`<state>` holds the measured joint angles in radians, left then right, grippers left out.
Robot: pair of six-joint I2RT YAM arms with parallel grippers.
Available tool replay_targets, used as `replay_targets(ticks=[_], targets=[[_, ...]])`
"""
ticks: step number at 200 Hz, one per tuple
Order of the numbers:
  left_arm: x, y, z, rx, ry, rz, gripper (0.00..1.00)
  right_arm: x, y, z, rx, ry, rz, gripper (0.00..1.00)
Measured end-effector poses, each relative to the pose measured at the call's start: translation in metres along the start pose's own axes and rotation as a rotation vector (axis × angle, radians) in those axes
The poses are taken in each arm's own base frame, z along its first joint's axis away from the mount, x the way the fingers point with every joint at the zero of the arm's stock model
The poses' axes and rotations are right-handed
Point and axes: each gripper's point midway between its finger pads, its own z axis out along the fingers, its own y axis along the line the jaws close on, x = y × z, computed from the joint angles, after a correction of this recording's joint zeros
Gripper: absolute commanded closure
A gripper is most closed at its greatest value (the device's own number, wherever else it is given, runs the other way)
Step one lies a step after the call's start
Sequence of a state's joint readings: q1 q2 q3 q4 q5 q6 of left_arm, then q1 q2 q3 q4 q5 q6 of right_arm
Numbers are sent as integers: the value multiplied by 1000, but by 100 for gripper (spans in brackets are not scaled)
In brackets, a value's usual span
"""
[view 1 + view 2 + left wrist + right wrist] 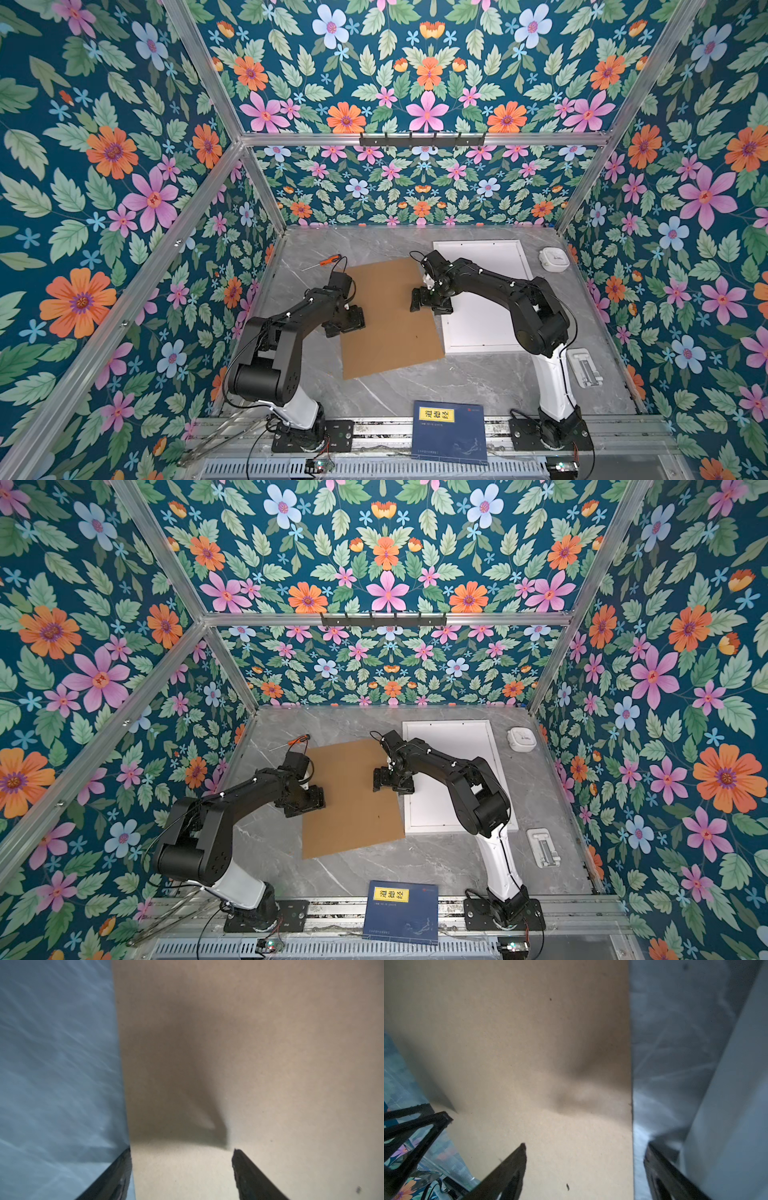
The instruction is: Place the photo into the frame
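The photo does not show in any view. The frame [478,242] [446,723] is a large white rectangle lying flat at the back right, partly under the right arm; in the right wrist view the frame [726,1105] is a pale edge. A plain brown backing board [386,328] [349,812] lies tilted mid-table. My left gripper [345,320] [182,1149] is open, one finger over the table, the other over the backing board [270,1043] at its left edge. My right gripper [430,301] [586,1145] is open, straddling the right edge of the backing board [508,1043].
A dark blue book [449,432] with a yellow label lies at the front edge. An orange-handled screwdriver [328,261] sits back left of the board. A white round device [554,258] and a white holder [584,368] lie along the right wall.
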<state>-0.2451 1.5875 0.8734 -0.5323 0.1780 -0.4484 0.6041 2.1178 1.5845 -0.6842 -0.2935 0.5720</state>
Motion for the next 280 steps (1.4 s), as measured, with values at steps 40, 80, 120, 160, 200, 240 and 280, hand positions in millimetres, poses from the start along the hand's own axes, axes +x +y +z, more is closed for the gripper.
replay_targets(ticks=[40, 80, 120, 160, 200, 240, 280], targets=[[11, -2, -6, 5, 34, -14, 16, 11, -14, -7, -20, 26, 29, 12], [10, 9, -4, -50, 34, -21, 14, 9, -8, -5, -44, 43, 2, 14], [12, 13, 1, -63, 29, -20, 15, 13, 1, -3, -108, 60, -26, 14], [15, 12, 5, -56, 49, -22, 17, 15, 10, -1, -168, 74, -34, 14], [12, 8, 4, -35, 45, -22, 18, 17, 11, 0, -183, 77, -36, 14], [10, 3, 2, -14, 35, -18, 19, 17, 11, 0, -186, 70, -38, 14], [6, -1, 0, 5, 23, -16, 19, 18, 9, 0, -185, 64, -34, 15]])
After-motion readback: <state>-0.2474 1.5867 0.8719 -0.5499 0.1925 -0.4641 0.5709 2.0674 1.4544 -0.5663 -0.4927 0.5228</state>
